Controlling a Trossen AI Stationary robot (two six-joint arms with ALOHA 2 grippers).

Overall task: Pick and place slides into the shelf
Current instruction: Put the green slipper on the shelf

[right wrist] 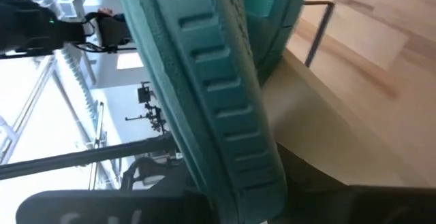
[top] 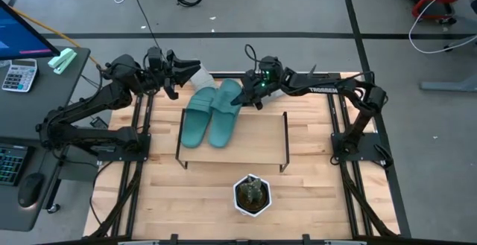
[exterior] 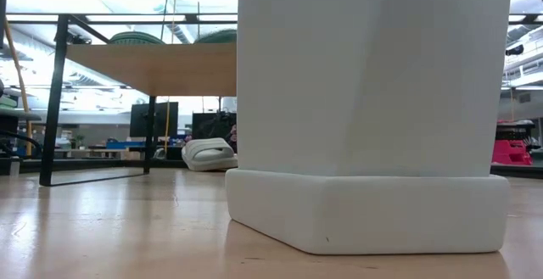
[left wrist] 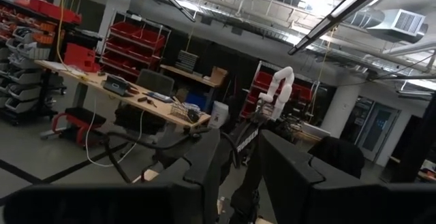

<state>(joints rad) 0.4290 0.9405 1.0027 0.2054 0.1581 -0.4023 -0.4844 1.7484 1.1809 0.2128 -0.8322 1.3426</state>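
The shelf stands on the wooden surface, its light board top carried on thin black legs. Two teal-green slides lie side by side on the board top at the shelf's left end: the left teal slide and the right teal slide, each with its far end overhanging the shelf's rear edge.

The right gripper is at the far end of the right teal slide, at the shelf's rear edge. The right wrist view shows the ribbed teal sole directly against that gripper, with the shelf board beside it; the jaws are clamped on this slide.

The left gripper is beyond the shelf's rear left corner, above a light grey slide just behind the shelf. Its jaws stand partly apart in the left wrist view, with nothing visible between the fingers.

In the low view, a light grey slide lies on the surface beyond the shelf, seen under the board.

A white pot holding a cactus stands on the surface in front of the shelf.
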